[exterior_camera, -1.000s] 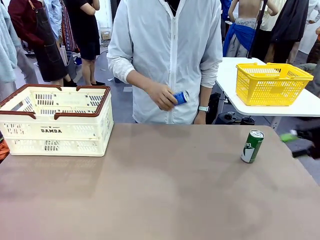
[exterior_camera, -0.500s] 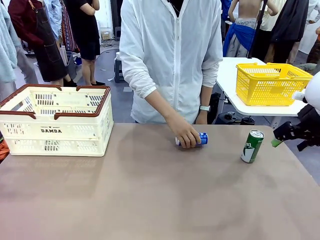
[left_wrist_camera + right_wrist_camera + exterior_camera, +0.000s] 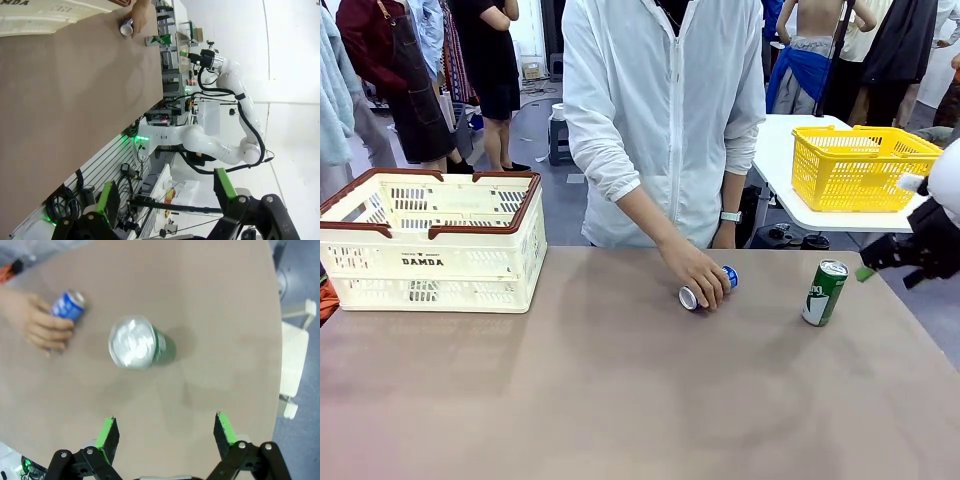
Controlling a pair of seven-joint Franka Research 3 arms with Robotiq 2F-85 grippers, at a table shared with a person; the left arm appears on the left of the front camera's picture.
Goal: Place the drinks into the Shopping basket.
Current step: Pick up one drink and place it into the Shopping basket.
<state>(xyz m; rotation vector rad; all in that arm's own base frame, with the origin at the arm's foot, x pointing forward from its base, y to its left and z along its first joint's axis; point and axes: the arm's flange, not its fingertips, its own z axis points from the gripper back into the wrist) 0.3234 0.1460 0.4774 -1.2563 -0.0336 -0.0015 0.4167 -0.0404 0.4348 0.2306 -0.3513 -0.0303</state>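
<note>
- The Shopping basket [image 3: 430, 240] stands at the far left of your table [image 3: 620, 400], cream-white with a dark brown rim. You can see nothing inside it.
- Your left pincer [image 3: 167, 192] is released. Its green-padded fingers are spread wide with nothing between them, and its wrist view looks along the table from well back.
- A blue can [image 3: 705, 287] lies on its side at the middle of the table, near the far edge. The person's hand [image 3: 695, 272] rests over it, and its silver end points toward the near left.
- A green can [image 3: 824, 292] stands upright to the right of the blue can, apart from it and near the table's right edge.
- Your right pincer [image 3: 880, 262] hangs just right of the green can without touching it. In its wrist view the fingers are released and wide apart, and the can sits beyond the tips, not between them.
- A yellow basket [image 3: 860, 165] sits on a separate white table [image 3: 920, 215] at the far right.
</note>
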